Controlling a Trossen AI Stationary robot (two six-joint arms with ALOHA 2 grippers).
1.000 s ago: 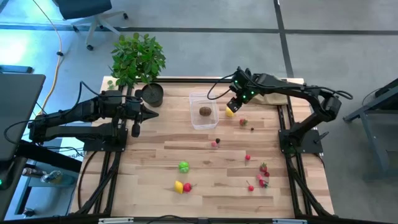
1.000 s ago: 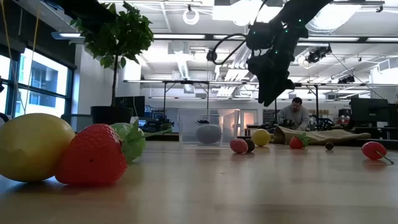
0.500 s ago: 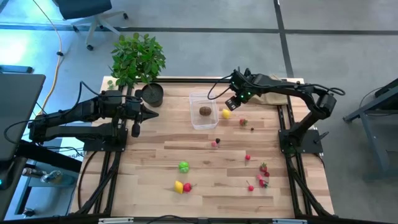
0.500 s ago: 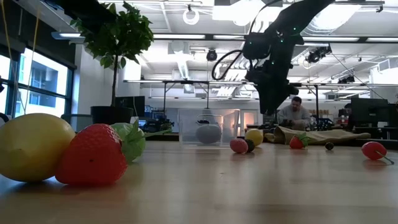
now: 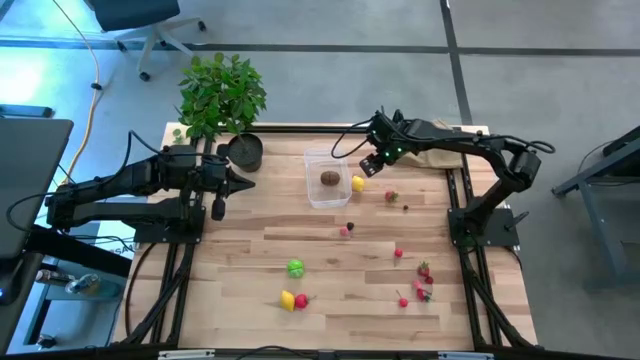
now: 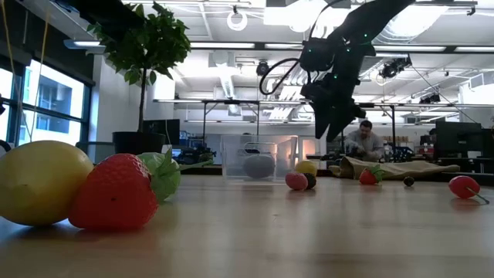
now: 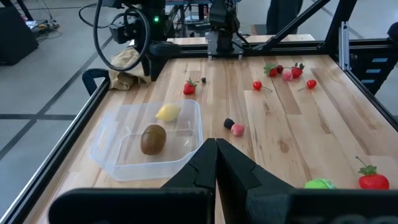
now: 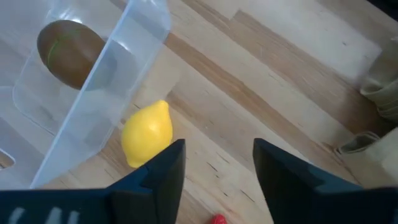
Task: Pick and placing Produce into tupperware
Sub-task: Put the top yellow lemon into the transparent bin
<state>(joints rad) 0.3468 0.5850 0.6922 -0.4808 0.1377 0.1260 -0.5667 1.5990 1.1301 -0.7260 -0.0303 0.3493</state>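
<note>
Right gripper has released the lemon, which now rests on the table against the tupperware wall, outside; placement missed, re-grasp needed.

- Table: pale wood planks, matt, visible grain.
- Tub: clear plastic, smooth, slightly glossy.
- Lemon: smooth yellow plastic, soft sheen.
- Kiwi: brown, matt.
- Strawberry: red, dimpled, glossy.
- Bag: tan crumpled cloth.
- Right gripper: matt black fingers.

Overhead, table-level, two wrist views; all share tupperware.
</note>
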